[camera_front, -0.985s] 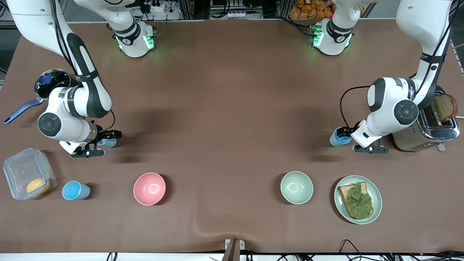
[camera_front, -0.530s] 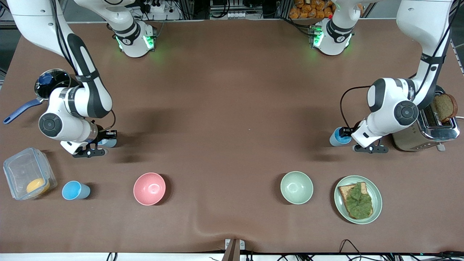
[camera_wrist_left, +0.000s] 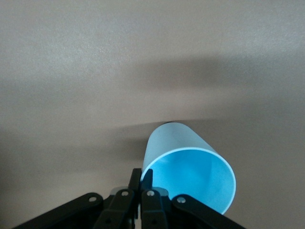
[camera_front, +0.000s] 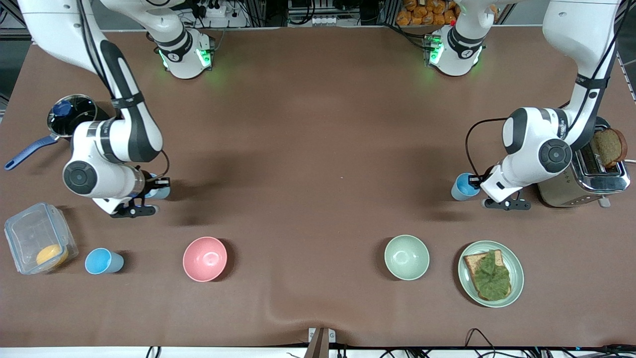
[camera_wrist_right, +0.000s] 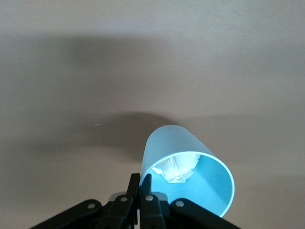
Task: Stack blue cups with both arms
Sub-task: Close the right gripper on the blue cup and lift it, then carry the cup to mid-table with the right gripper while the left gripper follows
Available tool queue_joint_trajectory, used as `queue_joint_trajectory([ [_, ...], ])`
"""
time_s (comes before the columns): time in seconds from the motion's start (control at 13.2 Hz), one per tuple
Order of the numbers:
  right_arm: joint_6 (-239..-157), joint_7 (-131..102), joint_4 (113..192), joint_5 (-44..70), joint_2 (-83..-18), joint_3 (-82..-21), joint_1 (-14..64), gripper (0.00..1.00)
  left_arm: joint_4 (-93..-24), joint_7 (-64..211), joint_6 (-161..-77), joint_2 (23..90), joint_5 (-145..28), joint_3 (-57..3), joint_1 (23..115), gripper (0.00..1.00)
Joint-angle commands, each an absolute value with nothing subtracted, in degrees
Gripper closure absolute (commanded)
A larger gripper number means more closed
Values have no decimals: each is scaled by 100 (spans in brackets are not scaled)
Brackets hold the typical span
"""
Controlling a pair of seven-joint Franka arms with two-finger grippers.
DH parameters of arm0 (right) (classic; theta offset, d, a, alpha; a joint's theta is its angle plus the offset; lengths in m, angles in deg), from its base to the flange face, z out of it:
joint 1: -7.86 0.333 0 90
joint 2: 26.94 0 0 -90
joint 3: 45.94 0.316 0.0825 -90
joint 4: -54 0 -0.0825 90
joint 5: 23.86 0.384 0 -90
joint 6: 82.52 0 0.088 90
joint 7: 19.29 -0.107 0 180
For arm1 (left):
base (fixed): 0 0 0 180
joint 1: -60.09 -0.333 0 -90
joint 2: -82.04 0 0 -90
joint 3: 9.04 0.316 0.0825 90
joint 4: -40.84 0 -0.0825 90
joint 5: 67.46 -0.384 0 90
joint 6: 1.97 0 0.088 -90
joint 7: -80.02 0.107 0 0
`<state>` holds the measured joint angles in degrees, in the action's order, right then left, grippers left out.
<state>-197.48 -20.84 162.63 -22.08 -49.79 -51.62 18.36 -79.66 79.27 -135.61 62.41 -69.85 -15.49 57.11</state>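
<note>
My right gripper (camera_front: 158, 186) is shut on the rim of a pale blue cup (camera_front: 162, 193) low over the table at the right arm's end. In the right wrist view my gripper (camera_wrist_right: 140, 179) pinches the cup's wall (camera_wrist_right: 167, 143), and crumpled white paper lies inside the cup. My left gripper (camera_front: 475, 183) is shut on the rim of a brighter sky-blue cup (camera_front: 461, 187) beside the toaster. In the left wrist view my gripper (camera_wrist_left: 141, 174) pinches that cup's wall (camera_wrist_left: 176, 140). A third blue cup (camera_front: 103, 261) stands free, nearer the front camera than the right gripper.
A pink bowl (camera_front: 204, 259) and a pale green bowl (camera_front: 406, 257) stand near the front. A plate with topped toast (camera_front: 491, 273), a toaster with bread (camera_front: 589, 174), a clear container (camera_front: 37, 238) and a pot (camera_front: 72, 113) sit at the table's ends.
My right gripper has moved with its cup a little toward the left arm's end of the table. The left arm has hardly moved.
</note>
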Motion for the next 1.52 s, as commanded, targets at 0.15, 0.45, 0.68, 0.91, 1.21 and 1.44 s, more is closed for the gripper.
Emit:
queue_joint_trajectory([
  [0.15, -19221, -3682, 15570, -1368, -5006, -5183, 2945, 100, -7878, 7880, -13539, 6630, -6861, -1729, 5711, 100],
  [0.45, -19474, -5309, 15016, -884, -5426, -5183, 4044, 100, -7124, 7695, -12646, 6736, -6860, -1940, 5711, 100],
  [0.68, -20133, -5944, 14804, -866, -5866, -5183, 4511, 100, -6649, 7422, -12126, 6754, -6852, -2160, 5702, 100],
  [0.91, -20582, -6253, 14752, -857, -6217, -5183, 4758, 100, -6305, 7291, -11852, 6754, -6852, -2397, 5711, 100],
  [1.21, -20574, -6490, 14497, -874, -6359, -5183, 4829, 1, -5989, 6239, -11632, 6728, -6852, -2941, 5728, 100],
  [1.44, -20147, -6421, 14111, -874, -6236, -5192, 4760, 0, -5814, 5132, -11632, 6640, -6852, -3460, 5772, 100],
])
